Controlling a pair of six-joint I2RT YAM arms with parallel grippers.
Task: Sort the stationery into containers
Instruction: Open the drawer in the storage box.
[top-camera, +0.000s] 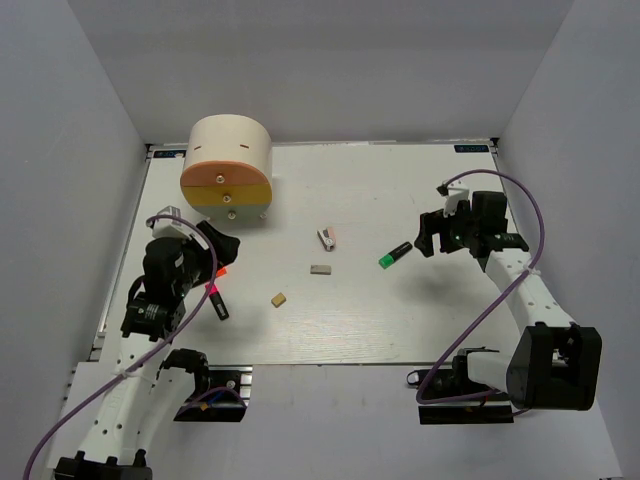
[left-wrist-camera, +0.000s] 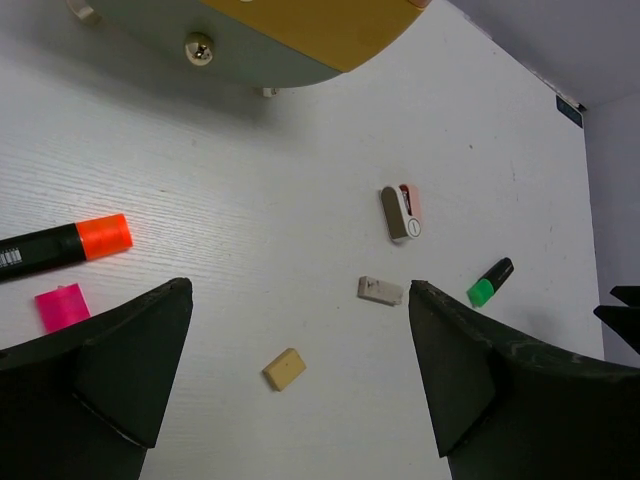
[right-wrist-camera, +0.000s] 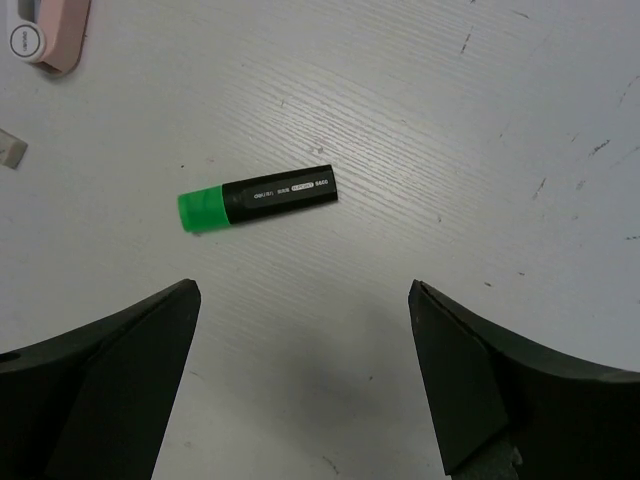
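The cream round cabinet stands at the back left, its orange and yellow drawer fronts with white knobs facing me. On the table lie a white-pink clip, a grey block, a tan block, a green-capped marker and a pink-capped marker. My left gripper is open and empty above the table, with an orange-capped marker to its left and the tan block between its fingers below. My right gripper is open and empty just right of the green marker.
The cabinet's darker lowest drawer with a knob shows at the top of the left wrist view. White walls enclose the table on the left, back and right. The right arm's purple cable loops over the table's right side.
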